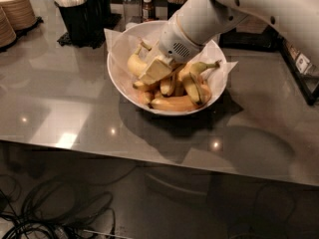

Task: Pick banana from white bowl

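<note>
**Camera view, single entry**

1. Counter (60, 108): grey and glossy. I see it from the near edge, looking toward the far edge.
2. Bowl (114, 77): white and paper-lined, standing about mid-width and closer to the far edge than the near one. One paper corner sticks out toward the right edge.
3. Banana (133, 64): pale and thick, lying inside the bowl against the wall that faces the left edge. I read its long axis as running far to near along that wall, with the stem end (142, 46) pointing to the far edge.
4. Other bananas (174, 103): a heap of shorter, more orange ones in the near half of the bowl. A green-stemmed one (197, 78) lies on the right-edge side.
5. Arm (209, 19): white, the only one, reaching in from the far right corner.
6. Gripper (155, 69): down inside the bowl, over the middle of the heap. I cannot tell whether the jaws are released or clenched.
7. Key relation: the banana lies between the gripper's fingers, sticking out on their left-edge side. I cannot tell if they are touching. I judge that any closing must take the banana across its width, not along the curve.
8. Far left corner: stacked tan plates (17, 11).
9. Far edge: a black caddy (82, 19) and a small bottle (146, 6).
10. Below the near edge: cables (50, 213).
</note>
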Robot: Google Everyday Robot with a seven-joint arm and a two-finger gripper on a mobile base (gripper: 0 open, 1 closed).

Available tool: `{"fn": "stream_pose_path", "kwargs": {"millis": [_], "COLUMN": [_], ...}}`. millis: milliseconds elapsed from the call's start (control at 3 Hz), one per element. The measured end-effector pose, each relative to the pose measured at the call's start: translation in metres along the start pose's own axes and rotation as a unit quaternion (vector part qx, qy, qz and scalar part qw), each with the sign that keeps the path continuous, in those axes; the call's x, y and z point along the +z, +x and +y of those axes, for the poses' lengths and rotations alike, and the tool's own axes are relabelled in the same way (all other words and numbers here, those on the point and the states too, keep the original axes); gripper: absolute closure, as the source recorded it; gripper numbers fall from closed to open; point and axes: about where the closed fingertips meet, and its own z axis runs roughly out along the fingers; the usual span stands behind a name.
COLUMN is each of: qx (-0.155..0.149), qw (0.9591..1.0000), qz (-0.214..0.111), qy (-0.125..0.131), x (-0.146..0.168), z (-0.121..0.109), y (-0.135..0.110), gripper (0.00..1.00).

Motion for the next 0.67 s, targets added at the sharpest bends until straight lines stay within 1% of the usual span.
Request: {"fn": "stream_pose_path", "kwargs": {"millis": [333, 667], "qx": [0.000, -0.015], "qw": [1.0000, 0.9989], "qz": [-0.002, -0.045], "qy": [-0.001, -0.007], "x": [0.000, -0.020], "z": [0.000, 0.001], "y": [-0.001, -0.010], "gripper": [1.00, 1.00]}}
